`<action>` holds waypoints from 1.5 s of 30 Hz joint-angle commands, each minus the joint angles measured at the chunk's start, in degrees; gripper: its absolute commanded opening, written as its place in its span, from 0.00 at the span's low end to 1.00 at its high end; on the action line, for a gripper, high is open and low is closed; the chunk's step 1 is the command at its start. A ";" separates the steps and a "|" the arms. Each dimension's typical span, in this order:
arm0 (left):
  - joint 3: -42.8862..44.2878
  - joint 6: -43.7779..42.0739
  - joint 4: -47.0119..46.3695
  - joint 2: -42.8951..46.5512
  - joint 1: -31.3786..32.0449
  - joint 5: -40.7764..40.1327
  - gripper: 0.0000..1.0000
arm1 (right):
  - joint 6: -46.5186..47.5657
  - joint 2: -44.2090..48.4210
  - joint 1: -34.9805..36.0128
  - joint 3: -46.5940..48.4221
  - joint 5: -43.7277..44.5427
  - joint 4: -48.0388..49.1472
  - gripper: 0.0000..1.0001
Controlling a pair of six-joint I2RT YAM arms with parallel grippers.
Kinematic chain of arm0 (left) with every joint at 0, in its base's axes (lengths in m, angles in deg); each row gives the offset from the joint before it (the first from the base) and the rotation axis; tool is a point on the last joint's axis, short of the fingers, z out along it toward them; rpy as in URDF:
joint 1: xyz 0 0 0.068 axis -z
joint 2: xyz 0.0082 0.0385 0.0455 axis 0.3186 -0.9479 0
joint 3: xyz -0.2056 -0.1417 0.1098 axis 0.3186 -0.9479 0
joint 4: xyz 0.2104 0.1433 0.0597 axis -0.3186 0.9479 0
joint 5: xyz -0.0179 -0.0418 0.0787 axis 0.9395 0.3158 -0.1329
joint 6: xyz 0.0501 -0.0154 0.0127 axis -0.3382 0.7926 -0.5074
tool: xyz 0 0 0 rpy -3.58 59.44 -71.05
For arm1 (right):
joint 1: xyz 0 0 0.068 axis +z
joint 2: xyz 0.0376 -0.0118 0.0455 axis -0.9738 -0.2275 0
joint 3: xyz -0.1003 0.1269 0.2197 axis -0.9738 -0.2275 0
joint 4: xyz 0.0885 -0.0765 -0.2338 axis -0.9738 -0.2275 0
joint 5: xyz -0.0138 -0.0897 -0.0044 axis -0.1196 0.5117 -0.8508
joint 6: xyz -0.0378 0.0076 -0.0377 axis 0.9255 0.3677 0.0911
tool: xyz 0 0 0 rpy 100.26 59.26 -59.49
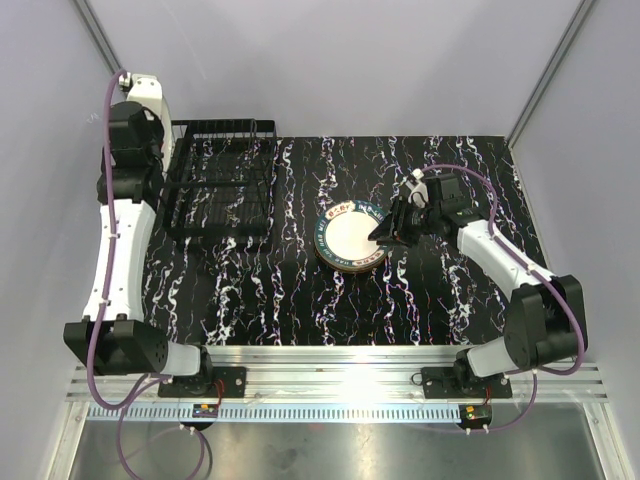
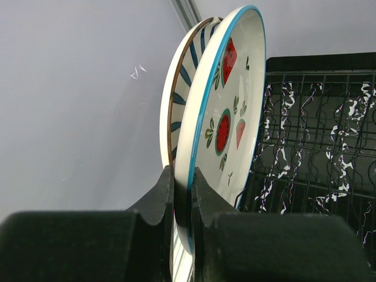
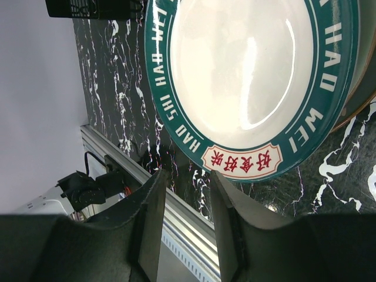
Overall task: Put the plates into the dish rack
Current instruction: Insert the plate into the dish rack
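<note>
We pinch the round blue-rimmed watermelon-print plate (image 2: pixel 226 117) upright in our closed left gripper (image 2: pixel 182 176), with the black wire dish rack (image 2: pixel 320 62) just to its right, while our right gripper (image 3: pixel 187 179) hangs half-open and empty beside the round teal-rimmed plate (image 3: pixel 247 76).

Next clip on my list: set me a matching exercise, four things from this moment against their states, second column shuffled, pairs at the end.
Things:
1. left gripper
2. right gripper
3. green-rimmed plate
4. dish rack

States:
A. lies flat on top of a pile
B. jaws apart, holding nothing
C. stands at the far left of the table, at least one plate in it
D. shut on the rim of an upright watermelon plate

Pairs: 1-D, 2-B, 3-A, 4-C
</note>
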 commanded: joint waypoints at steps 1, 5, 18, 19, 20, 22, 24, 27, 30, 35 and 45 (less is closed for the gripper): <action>4.42 -0.59 -9.64 -0.05 -0.31 -1.54 0.00 | 1.27 -0.52 0.22 1.50 -1.06 2.03 0.43; 5.12 -0.85 -9.82 -0.84 -0.31 -2.16 0.00 | 1.36 -1.13 0.22 1.77 -1.23 2.03 0.43; 5.12 -1.73 -10.17 -0.93 -0.31 -3.92 0.00 | 1.54 -2.10 0.22 1.77 -1.41 2.38 0.43; 5.12 -1.91 -10.17 -1.11 -0.31 -3.92 0.00 | 1.54 -2.10 0.13 1.77 -1.41 2.29 0.43; 5.12 -1.91 -10.08 -1.19 -0.31 -3.92 0.00 | 1.54 -2.10 0.22 1.77 -1.41 2.20 0.43; 5.03 -1.91 -10.08 -1.46 -0.31 -4.09 0.00 | 1.63 -2.10 0.13 1.68 -1.41 2.20 0.43; 5.12 -1.82 -9.99 -1.63 -0.31 -4.45 0.00 | 1.63 -2.10 0.13 1.68 -1.32 2.20 0.43; 5.38 -1.73 -9.73 -2.16 -0.31 -4.71 0.00 | 1.63 -2.19 0.22 1.68 -1.32 2.20 0.43; 5.91 -1.82 -9.20 -2.86 -0.32 -4.97 0.00 | 1.71 -2.27 0.22 1.77 -1.23 2.11 0.43; 7.49 -1.82 -8.06 -4.01 -0.23 -6.20 0.00 | 1.89 -2.45 0.13 1.68 -1.06 2.11 0.43; 7.41 -1.73 -7.62 -4.54 -0.23 -7.17 0.16 | 1.98 -2.89 0.13 1.77 -0.88 2.02 0.44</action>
